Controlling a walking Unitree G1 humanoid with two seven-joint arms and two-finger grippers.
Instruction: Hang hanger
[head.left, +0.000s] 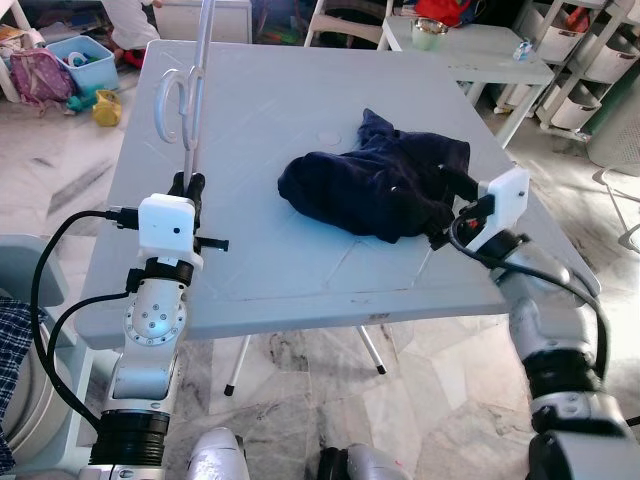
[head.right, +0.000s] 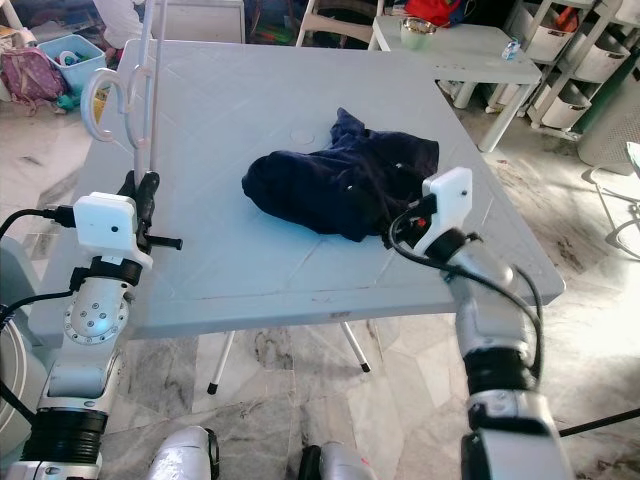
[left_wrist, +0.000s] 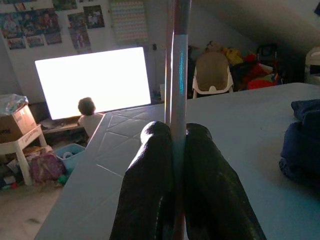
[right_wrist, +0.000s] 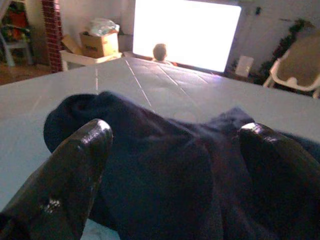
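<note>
Hanger (head.left: 190, 95) is up off the desk (head.left: 270, 270), held upright at the desk's left side, hook curling near the top. Left claw (head.left: 187, 186) is clamped tight on its shaft, arm reaching forward about level at the desk's front-left corner. Not hung yet, by my read; no rail in sight. Dark garment (head.left: 385, 185) lies bunched mid-desk. Right claw (right_wrist: 175, 165) is spread wide, fingers straddling the garment's near edge, forearm angled in from the front-right corner.
</note>
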